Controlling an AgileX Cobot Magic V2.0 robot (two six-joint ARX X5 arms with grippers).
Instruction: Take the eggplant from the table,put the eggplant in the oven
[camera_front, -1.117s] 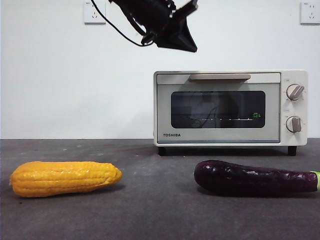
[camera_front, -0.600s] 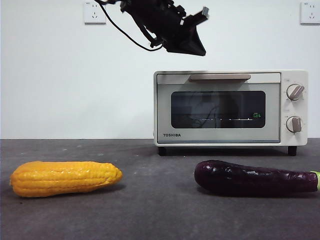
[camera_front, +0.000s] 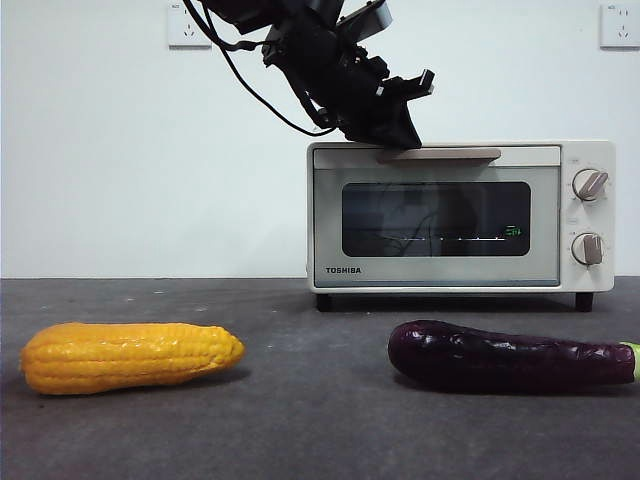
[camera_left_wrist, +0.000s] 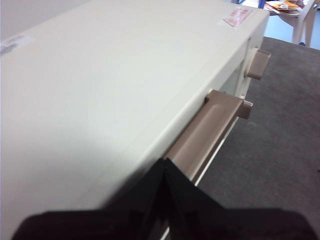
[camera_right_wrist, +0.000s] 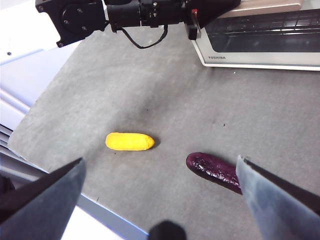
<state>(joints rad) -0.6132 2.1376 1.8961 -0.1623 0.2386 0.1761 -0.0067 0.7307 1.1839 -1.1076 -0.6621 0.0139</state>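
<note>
The dark-purple eggplant (camera_front: 510, 356) lies on the grey table (camera_front: 300, 420) at the front right, its green stem end at the picture's edge; the right wrist view shows the eggplant (camera_right_wrist: 214, 171) from high above. Behind it stands the cream oven (camera_front: 460, 215) with its door closed. My left gripper (camera_front: 398, 135) is shut, its tips at the left end of the beige handle (camera_front: 440, 154); in the left wrist view the joined jaws (camera_left_wrist: 166, 165) touch the handle (camera_left_wrist: 207, 135). My right gripper (camera_right_wrist: 160, 170) hangs open high over the table, holding nothing.
A yellow-orange corn cob (camera_front: 130, 355) lies at the front left of the table, also seen as corn cob (camera_right_wrist: 129, 141) from above. Two round knobs (camera_front: 589, 184) sit on the oven's right side. The table's near edge (camera_right_wrist: 75, 192) drops off beyond the corn.
My left gripper has come down and to the right, from above the oven's left side to the left end of the door handle. Eggplant, corn and oven have not moved.
</note>
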